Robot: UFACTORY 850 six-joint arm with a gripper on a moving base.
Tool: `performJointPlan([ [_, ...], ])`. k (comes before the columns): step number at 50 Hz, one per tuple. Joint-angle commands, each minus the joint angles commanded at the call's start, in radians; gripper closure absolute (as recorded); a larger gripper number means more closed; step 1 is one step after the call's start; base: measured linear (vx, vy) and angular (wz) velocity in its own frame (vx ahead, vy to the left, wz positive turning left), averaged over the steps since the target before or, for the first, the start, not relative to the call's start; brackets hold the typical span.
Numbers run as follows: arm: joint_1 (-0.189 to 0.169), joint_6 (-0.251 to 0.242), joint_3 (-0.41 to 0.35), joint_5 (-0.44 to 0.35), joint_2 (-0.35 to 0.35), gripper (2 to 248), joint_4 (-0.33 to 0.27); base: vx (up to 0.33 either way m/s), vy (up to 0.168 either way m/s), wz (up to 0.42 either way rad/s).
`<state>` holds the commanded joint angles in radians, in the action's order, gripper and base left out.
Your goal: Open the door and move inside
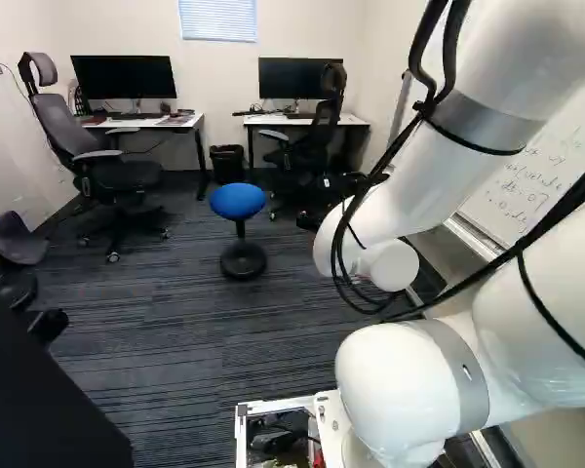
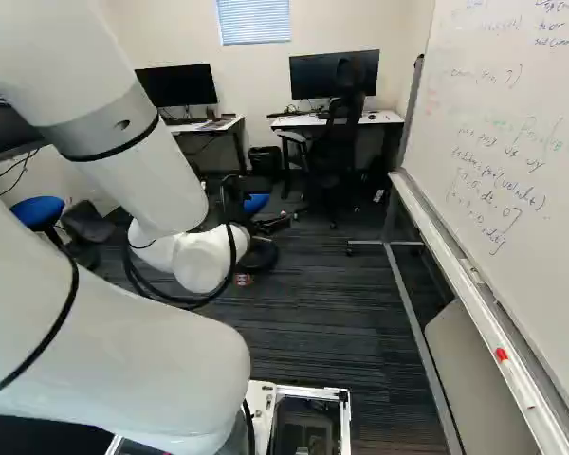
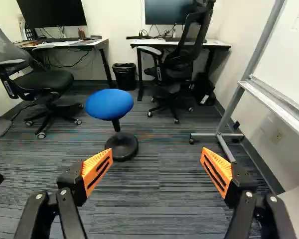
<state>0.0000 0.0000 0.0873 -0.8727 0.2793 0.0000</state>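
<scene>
Gripper (image 2: pixel 264 224), black with two orange-padded fingers, inspected: fingers wide apart, grey striped carpet (image 3: pixel 159 199) visible between them. Round blue-seated stool (image 3: pixel 109 104) on a black base stands ahead, upright. Behind it, a black waste bin (image 3: pixel 125 76) sits between two white-topped desks. White marker-written board (image 2: pixel 512 142) noted at the right of the right base view. Door's location: cannot tell.

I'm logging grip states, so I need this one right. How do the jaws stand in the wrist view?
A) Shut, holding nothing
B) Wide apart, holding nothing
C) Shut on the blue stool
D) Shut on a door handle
B: the orange pads of the jaws stand far apart with carpet showing between them, and nothing touches both.
</scene>
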Motion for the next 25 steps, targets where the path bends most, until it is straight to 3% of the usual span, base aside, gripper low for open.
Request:
performJointPlan([
  [25, 0.0, 0.0, 0.0, 0.0, 0.0, 3, 0.0, 0.207, 0.007, 0.009],
])
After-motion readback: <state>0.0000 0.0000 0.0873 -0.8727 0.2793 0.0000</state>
